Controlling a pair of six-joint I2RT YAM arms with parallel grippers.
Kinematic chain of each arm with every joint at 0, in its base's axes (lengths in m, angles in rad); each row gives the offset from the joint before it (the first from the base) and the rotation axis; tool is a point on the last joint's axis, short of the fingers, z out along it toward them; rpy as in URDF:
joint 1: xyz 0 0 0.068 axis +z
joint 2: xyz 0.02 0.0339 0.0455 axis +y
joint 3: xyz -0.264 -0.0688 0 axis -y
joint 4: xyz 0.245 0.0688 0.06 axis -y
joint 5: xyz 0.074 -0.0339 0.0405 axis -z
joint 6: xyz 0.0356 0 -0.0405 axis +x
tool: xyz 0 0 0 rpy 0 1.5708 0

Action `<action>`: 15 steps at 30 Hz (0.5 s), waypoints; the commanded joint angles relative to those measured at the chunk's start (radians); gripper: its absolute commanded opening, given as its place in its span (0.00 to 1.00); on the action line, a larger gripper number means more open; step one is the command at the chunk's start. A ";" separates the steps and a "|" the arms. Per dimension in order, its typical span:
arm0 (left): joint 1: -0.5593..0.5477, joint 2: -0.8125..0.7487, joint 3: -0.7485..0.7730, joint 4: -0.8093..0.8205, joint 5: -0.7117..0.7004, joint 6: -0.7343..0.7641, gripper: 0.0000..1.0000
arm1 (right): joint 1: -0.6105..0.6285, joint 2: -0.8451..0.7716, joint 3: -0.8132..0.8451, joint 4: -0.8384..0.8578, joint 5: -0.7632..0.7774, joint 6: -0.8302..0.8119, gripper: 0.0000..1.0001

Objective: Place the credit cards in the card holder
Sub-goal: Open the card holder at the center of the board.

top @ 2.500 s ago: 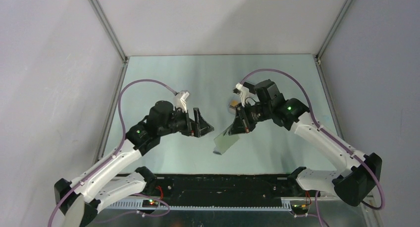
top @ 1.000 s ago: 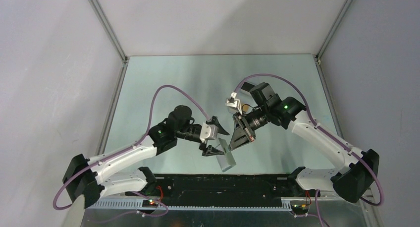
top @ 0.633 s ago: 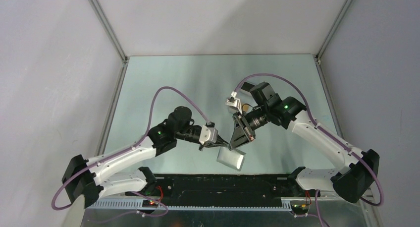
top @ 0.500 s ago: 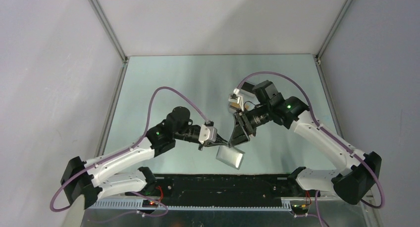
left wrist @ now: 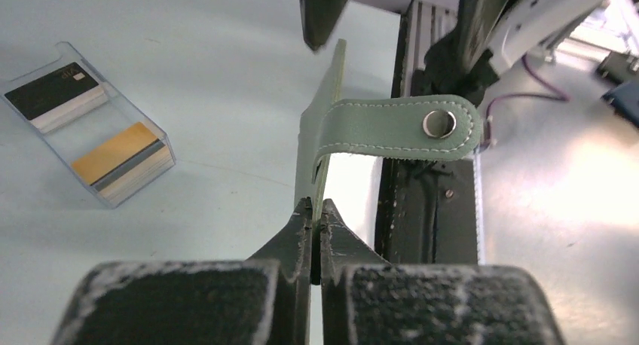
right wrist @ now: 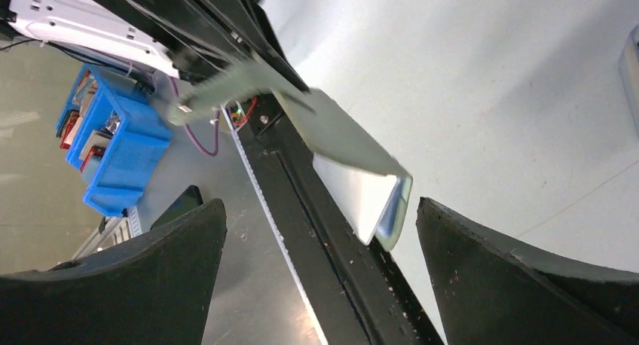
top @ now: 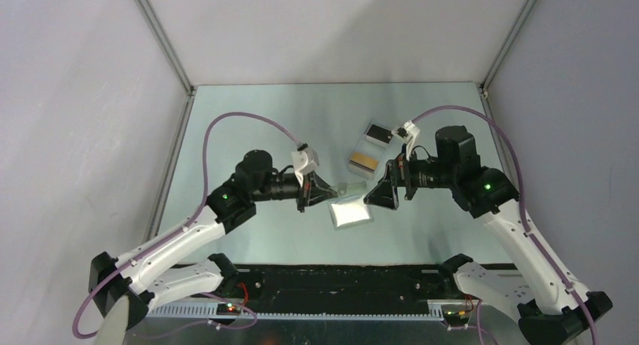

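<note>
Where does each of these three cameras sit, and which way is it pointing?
Top external: fixed above and behind, looking down at the table; both arms show.
Left wrist: sits behind the left claw, shut on the card holder, looking past it to the clear tray of credit cards.
Right wrist: sits behind the open right claw, looking between its fingers at the card holder.
Shared: both wrist views show the card holder.
</note>
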 commanded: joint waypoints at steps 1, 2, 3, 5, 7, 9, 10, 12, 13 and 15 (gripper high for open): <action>0.039 0.006 0.106 -0.039 0.086 -0.169 0.00 | -0.024 0.009 -0.054 0.058 -0.060 -0.006 0.99; 0.040 0.009 0.132 -0.053 0.091 -0.175 0.00 | -0.025 0.014 -0.059 0.063 -0.074 -0.008 0.99; 0.040 0.014 0.144 -0.074 0.106 -0.178 0.00 | -0.025 0.030 -0.061 0.071 -0.094 -0.008 0.99; 0.040 0.020 0.174 -0.083 0.143 -0.192 0.00 | -0.021 0.058 -0.062 0.091 -0.112 -0.007 0.99; 0.039 0.025 0.194 -0.085 0.173 -0.212 0.00 | -0.017 0.081 -0.061 0.121 -0.132 0.004 0.98; 0.039 0.027 0.207 -0.088 0.188 -0.223 0.00 | -0.012 0.097 -0.061 0.162 -0.160 0.024 0.98; 0.039 0.028 0.212 -0.087 0.192 -0.227 0.00 | -0.005 0.104 -0.061 0.175 -0.169 0.035 0.97; 0.040 0.031 0.221 -0.088 0.209 -0.239 0.00 | 0.007 0.114 -0.062 0.205 -0.178 0.044 0.97; 0.041 0.032 0.228 -0.089 0.210 -0.247 0.00 | 0.010 0.118 -0.062 0.215 -0.189 0.045 0.96; 0.039 0.034 0.235 -0.089 0.208 -0.259 0.00 | 0.018 0.131 -0.061 0.227 -0.224 0.052 0.91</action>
